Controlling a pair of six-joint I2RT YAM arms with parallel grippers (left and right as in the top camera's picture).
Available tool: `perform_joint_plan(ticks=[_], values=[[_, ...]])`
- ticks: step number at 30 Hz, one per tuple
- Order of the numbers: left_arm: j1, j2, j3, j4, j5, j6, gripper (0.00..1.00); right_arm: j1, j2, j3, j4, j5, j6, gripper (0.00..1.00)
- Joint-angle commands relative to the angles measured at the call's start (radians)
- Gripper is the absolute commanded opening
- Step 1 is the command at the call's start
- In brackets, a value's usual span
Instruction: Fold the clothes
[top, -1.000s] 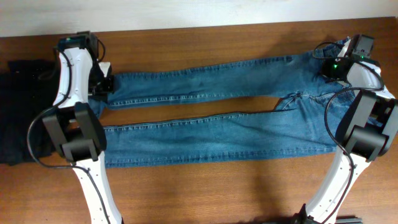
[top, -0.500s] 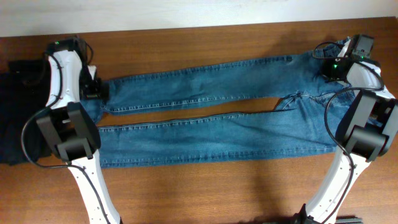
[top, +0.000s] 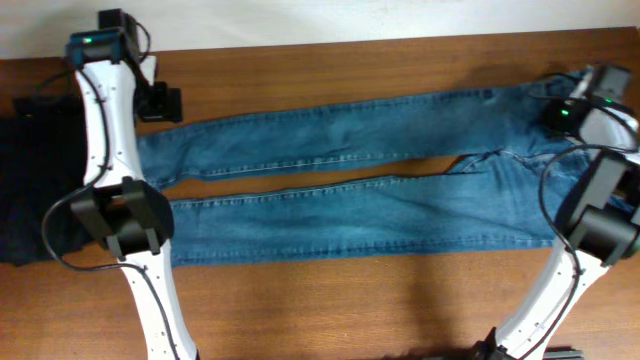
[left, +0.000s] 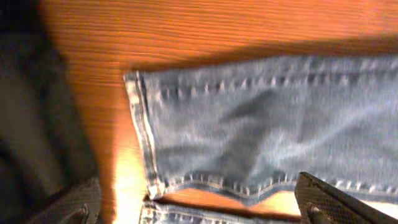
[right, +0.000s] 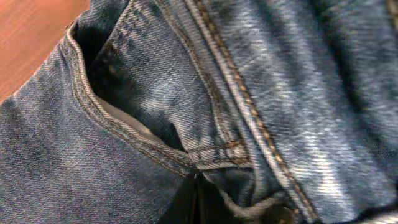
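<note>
The blue denim jeans (top: 330, 215) lie flat across the wooden table, legs pointing left and waistband at the right. My left gripper (top: 160, 104) hovers open just beyond the upper leg's hem (top: 150, 160). In the left wrist view that hem (left: 140, 130) lies below the spread fingers (left: 326, 199), with nothing between them. My right gripper (top: 568, 112) is shut on the jeans at the waist. In the right wrist view its closed fingertips (right: 196, 202) pinch denim beside a stitched pocket edge (right: 118, 124).
A pile of black folded garments (top: 35, 180) lies at the table's left end, close to the leg hems, and shows as dark cloth (left: 31, 124) in the left wrist view. Bare brown wood (top: 330, 300) runs along the near side. A pale wall strip (top: 350, 20) borders the far edge.
My left gripper opened, let go of the upper leg's hem and moved toward the far edge. The right gripper pulled the waist to the right, stretching the jeans.
</note>
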Motion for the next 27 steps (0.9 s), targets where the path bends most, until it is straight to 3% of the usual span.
perform_joint_plan(ticks=[1, 10, 15, 16, 21, 25, 27], values=[[-0.01, -0.009, -0.006, -0.004, 0.038, -0.054, 0.99, -0.096, 0.076, -0.044, -0.018, 0.041, -0.016, 0.04], [-0.023, -0.008, -0.092, 0.028, 0.048, -0.064, 0.94, -0.085, 0.076, -0.044, -0.011, 0.005, -0.017, 0.04], [-0.029, -0.008, -0.246, 0.151, 0.048, -0.064, 0.89, -0.033, 0.076, -0.044, -0.01, 0.006, -0.035, 0.04], [-0.029, -0.008, -0.275, 0.173, 0.048, -0.068, 0.84, -0.023, 0.076, -0.043, -0.01, 0.006, -0.035, 0.04], [-0.029, -0.008, -0.42, 0.29, 0.046, -0.068, 0.84, 0.02, 0.076, -0.044, -0.011, 0.006, -0.043, 0.05], [-0.023, -0.008, -0.499, 0.354, 0.023, -0.068, 0.84, 0.042, 0.076, -0.044, -0.019, 0.005, -0.042, 0.2], [-0.019, -0.007, -0.518, 0.37, -0.009, -0.067, 0.84, 0.05, 0.075, -0.043, -0.023, -0.003, -0.043, 0.4]])
